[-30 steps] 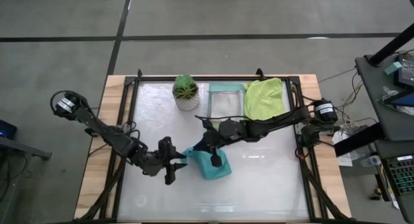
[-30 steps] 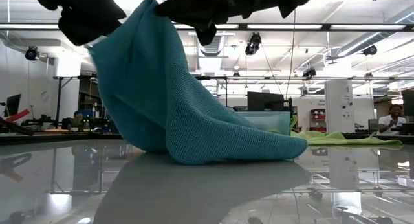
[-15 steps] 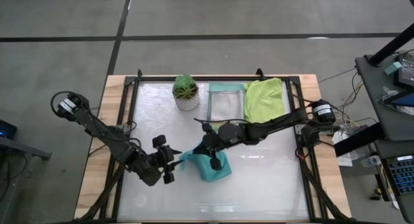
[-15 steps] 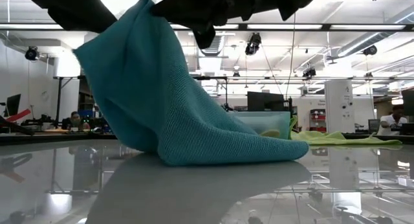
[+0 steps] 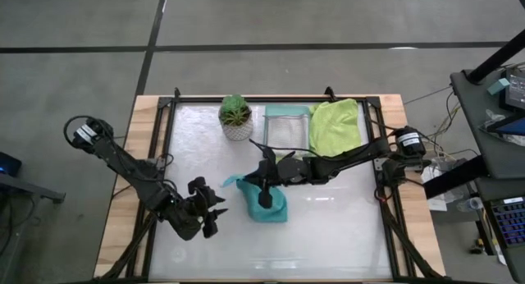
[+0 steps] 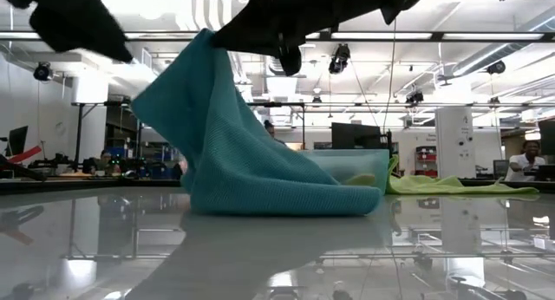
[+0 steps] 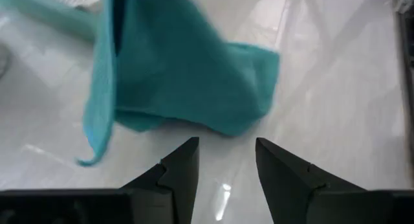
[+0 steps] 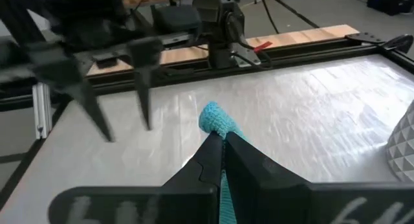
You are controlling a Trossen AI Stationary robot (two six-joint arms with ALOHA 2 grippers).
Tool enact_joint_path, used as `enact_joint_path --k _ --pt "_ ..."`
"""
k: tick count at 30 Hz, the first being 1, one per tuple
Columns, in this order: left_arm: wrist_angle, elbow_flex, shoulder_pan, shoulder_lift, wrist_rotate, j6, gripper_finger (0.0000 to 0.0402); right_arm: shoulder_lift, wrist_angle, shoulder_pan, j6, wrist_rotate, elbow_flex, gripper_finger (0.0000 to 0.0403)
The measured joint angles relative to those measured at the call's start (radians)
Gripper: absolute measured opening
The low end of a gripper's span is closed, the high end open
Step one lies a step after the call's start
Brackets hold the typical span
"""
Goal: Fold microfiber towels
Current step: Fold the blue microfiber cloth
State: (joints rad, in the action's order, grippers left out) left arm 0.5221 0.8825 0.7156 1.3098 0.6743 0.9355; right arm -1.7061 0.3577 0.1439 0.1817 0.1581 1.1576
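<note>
Teal microfiber towel (image 5: 267,203), centre frame, hung pinched in the closed right gripper (image 5: 263,188); left gripper (image 5: 215,212) stood open, empty. Thin grip risked slipping.

Teal microfiber towel (image 5: 264,203) hangs from the closed jaws of right gripper (image 5: 264,188), lower part on table (image 5: 344,235); left gripper (image 5: 215,213), jaws apart and empty, just left of it; lime green microfiber towel (image 5: 336,124) well behind

The teal towel (image 6: 251,153) is soft cloth with a fine knitted weave. The counter (image 6: 451,248) is glossy, mirror-smooth, edged in pale wood. The fingers (image 7: 187,166) look matt black plastic.
</note>
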Motion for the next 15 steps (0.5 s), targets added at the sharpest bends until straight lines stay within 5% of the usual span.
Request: enact_joint_path --k 9,15 --pt "0.153 -0.01 -0.002 0.072 0.201 0.027 0.0137 0.0 -0.001 0.0 -0.009 0.002 0.0 0.0008" --pt "0.151 0.002 0.002 0.062 0.22 -0.048 0.0138 0.0 -0.004 0.0 -0.011 0.002 0.0 0.0008"
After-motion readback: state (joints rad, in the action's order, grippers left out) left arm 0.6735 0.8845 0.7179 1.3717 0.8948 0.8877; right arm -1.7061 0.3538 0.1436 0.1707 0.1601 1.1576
